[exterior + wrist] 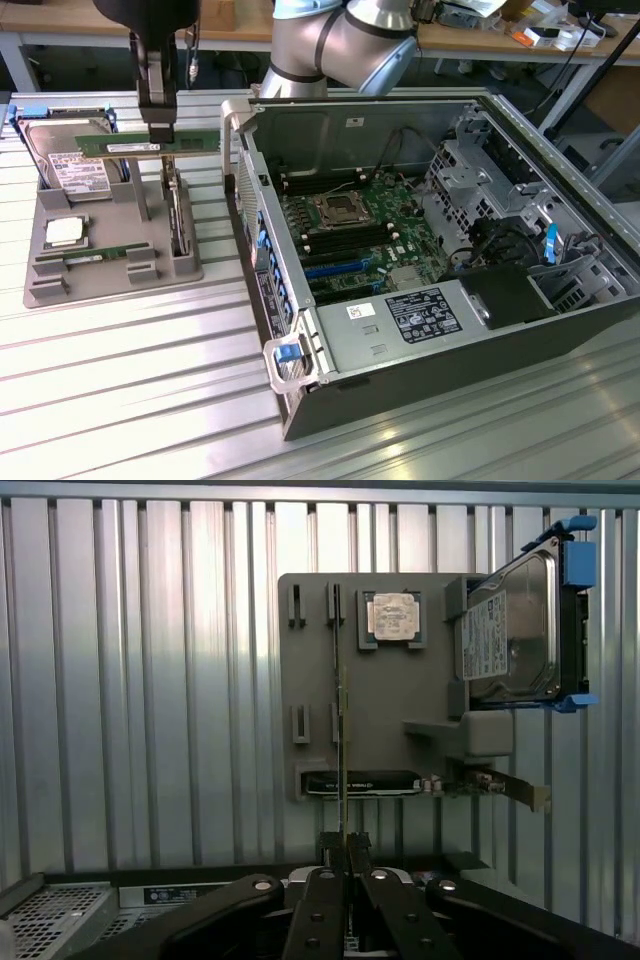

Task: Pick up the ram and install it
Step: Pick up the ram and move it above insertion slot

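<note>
The ram (150, 145) is a long green stick held level in the air above the grey holder tray (110, 270), at the exterior view's left. My gripper (160, 128) comes down from above and is shut on the ram's top edge near its middle. In the wrist view the ram (342, 730) appears edge-on as a thin line running out from between the black fingertips (330, 848) of the gripper (345, 842). It hangs over the grey tray (320, 660).
On the tray lie a square silver CPU (63, 232), a hard drive (70, 165) in a blue-tabbed bracket, another green stick (95, 256) and an upright card (178, 215). The open computer case (560, 180) with its motherboard (350, 225) stands to the exterior view's right on the ribbed metal table (130, 390).
</note>
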You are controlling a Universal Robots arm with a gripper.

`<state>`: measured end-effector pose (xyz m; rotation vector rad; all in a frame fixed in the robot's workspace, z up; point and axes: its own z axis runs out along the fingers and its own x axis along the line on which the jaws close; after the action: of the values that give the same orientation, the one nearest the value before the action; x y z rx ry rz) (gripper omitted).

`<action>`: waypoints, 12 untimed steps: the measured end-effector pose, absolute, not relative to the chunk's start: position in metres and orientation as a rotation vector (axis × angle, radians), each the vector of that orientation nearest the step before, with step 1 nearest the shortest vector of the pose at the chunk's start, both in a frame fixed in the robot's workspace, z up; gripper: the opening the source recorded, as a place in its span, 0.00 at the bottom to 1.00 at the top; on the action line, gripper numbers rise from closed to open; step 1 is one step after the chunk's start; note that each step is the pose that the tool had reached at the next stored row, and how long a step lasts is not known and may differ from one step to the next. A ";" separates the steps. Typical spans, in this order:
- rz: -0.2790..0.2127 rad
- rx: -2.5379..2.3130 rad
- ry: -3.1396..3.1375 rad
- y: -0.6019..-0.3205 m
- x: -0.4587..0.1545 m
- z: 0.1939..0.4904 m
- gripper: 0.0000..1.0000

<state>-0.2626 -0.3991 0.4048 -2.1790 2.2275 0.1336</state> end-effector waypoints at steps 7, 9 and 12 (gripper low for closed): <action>0.134 -2.179 2.227 -0.399 -0.243 0.405 0.12; 0.134 -2.179 2.227 -0.399 -0.238 0.405 0.12; 0.134 -2.179 2.228 -0.399 -0.235 0.405 0.12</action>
<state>-0.2346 -0.3991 0.4047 -2.1791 2.2276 0.1336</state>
